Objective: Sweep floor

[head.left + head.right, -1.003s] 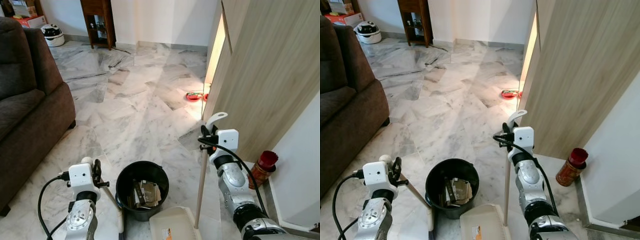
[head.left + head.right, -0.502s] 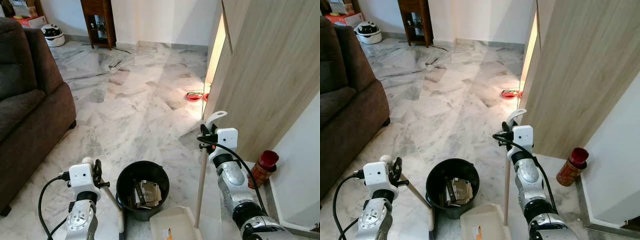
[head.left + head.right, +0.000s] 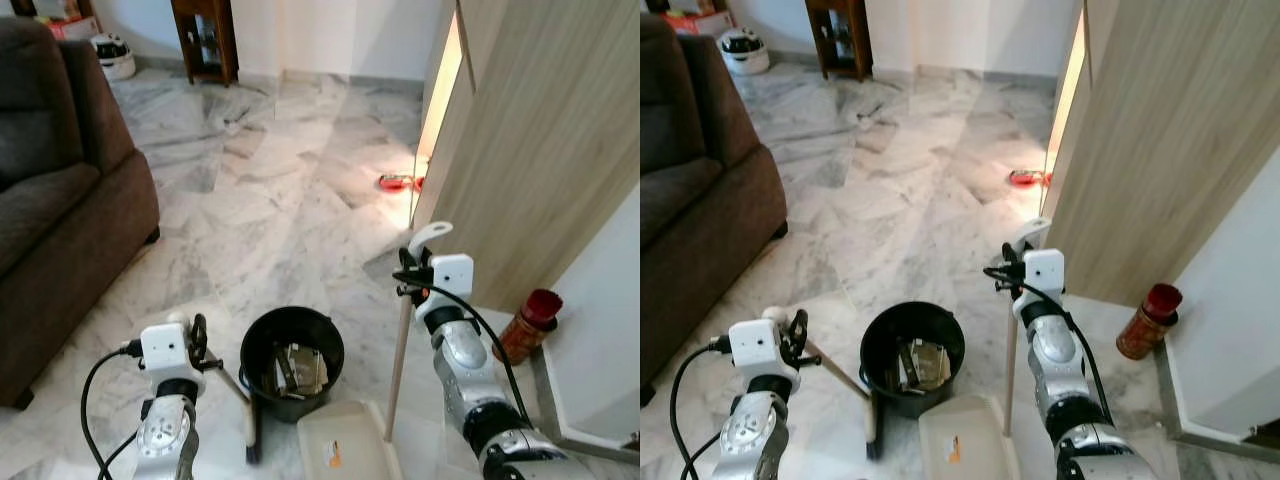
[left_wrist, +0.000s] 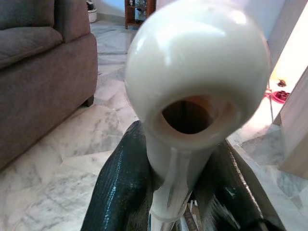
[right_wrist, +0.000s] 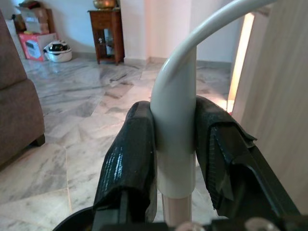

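My right gripper [image 5: 175, 159] is clamped on the dustpan handle [image 5: 175, 125]; from my wrist I see both black fingers [image 5: 129, 159] pressed flat against the pale curved grip just above where it joins the wooden pole, a contact my head view renders too small to judge. From my head I can follow that pole [image 3: 397, 370] standing nearly upright down to the cream dustpan [image 3: 345, 450], which lies on the marble floor [image 3: 270, 210] just in front of the black bin [image 3: 292, 360]. The bin holds scraps of paper and card. My left gripper [image 4: 168, 187] is closed around the broom handle [image 4: 192, 86]; my wrist camera looks straight at its rounded white end cap with the hole in it, the fingers hugging the shaft below. My head view adds the broom's length [image 3: 232, 385], slanting from my left hand down to the floor beside the bin, touching ground at a dark tip. A brown sofa [image 3: 60, 190] sits on my left, a wood-panelled wall [image 3: 540, 150] on my right, a red-lidded jar [image 3: 528, 325] at its foot.
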Controlling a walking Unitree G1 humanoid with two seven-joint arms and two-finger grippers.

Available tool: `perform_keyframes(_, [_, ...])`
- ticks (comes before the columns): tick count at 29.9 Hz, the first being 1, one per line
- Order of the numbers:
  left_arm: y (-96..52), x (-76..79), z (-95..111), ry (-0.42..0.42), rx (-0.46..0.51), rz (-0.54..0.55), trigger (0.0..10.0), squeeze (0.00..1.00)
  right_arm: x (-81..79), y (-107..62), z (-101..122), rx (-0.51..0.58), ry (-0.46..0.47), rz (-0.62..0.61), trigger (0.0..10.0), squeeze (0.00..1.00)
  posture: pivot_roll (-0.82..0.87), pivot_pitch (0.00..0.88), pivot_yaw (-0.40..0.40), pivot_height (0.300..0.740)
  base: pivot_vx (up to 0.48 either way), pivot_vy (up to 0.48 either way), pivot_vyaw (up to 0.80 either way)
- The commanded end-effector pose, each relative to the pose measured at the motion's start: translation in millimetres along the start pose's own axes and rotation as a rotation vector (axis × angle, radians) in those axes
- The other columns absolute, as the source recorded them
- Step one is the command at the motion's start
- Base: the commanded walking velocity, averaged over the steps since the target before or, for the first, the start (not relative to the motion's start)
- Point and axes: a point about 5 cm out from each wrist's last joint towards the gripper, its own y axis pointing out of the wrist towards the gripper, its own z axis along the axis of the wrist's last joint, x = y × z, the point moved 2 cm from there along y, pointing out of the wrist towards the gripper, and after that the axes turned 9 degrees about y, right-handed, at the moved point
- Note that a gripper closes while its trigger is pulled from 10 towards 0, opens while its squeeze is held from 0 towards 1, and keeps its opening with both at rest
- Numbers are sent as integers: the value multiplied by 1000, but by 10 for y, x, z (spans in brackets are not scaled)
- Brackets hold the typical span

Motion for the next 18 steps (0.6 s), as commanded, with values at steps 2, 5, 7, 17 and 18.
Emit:
perform_keyframes(2, [-3, 32, -5, -21, -4, -10, 10000, 0, 6, 49, 105, 46, 4, -5, 10000, 0, 25, 3, -1, 740, -285, 0, 0])
perform_keyframes(5, [-4, 31, -4, -20, -3, -9, 10000, 0, 3, 51, 102, 44, 5, -5, 10000, 0, 26, 7, -2, 740, -277, 0, 0])
perform_keyframes(7, [-4, 30, -2, -21, -2, -8, 10000, 0, 2, 52, 102, 43, 5, -4, 10000, 0, 27, 9, -3, 740, -270, 0, 0])
perform_keyframes(17, [2, 34, 2, -24, -1, -7, 10000, 0, 2, 58, 90, 33, 7, -4, 10000, 0, 26, 17, -7, 740, -267, 0, 0])
perform_keyframes(18, [1, 37, 4, -26, -1, -6, 10000, 0, 5, 56, 80, 28, 8, -4, 10000, 0, 24, 20, -10, 740, -262, 0, 0])
